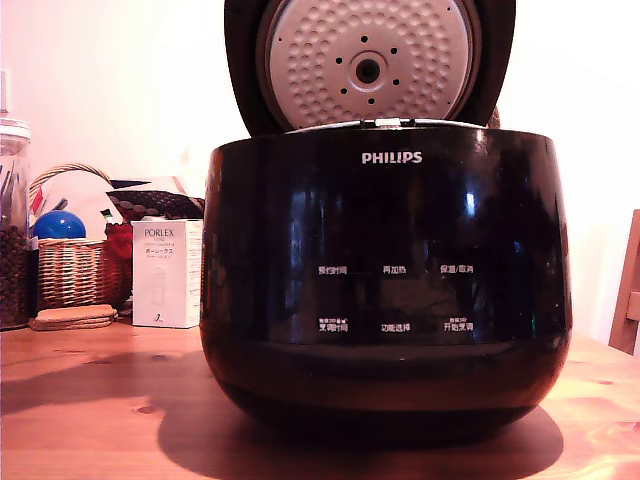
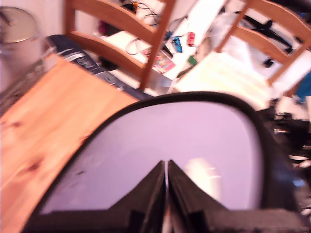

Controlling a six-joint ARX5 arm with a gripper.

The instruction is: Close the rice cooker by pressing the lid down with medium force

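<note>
Rice cooker [image 1: 385,290], lid [image 1: 368,62] raised, on knotty wooden table [image 1: 80,400].

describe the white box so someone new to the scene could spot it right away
Start at the big black rice cooker on the wooden table. The box stands upright just off the cooker's side, toward the exterior view's left, in front of a wicker basket. It is the only white carton there, with "PORLEX" printed on it.
</note>
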